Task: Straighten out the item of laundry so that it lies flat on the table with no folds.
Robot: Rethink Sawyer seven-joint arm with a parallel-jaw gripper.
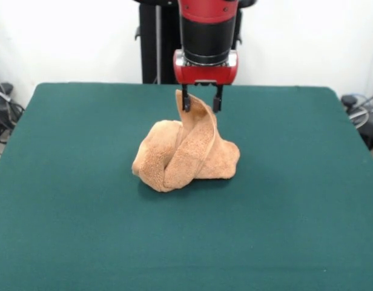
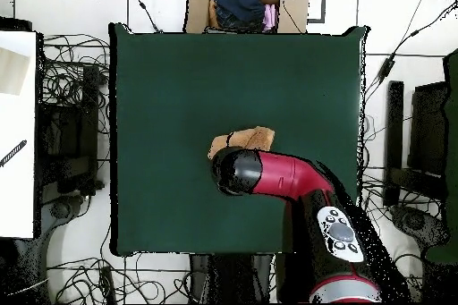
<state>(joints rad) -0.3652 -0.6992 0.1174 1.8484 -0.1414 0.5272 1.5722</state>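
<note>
The light orange-tan towel (image 1: 186, 154) lies crumpled in a heap near the middle of the dark green table (image 1: 83, 182). One twisted fold is drawn up into a peak. My gripper (image 1: 201, 102) comes straight down over the heap's far side, and its two black fingers (image 1: 185, 100) are open around that raised peak. In the overhead view only a strip of the towel (image 2: 246, 139) shows on the table (image 2: 179, 96). The red arm's wrist (image 2: 237, 172) covers the rest of it and the gripper.
A cardboard box (image 2: 199, 6) with dark and pink clothes stands just beyond the table's edge opposite the robot. Cables and equipment lie on the floor on both sides of the table. The black pedestal (image 1: 156, 42) stands behind the table.
</note>
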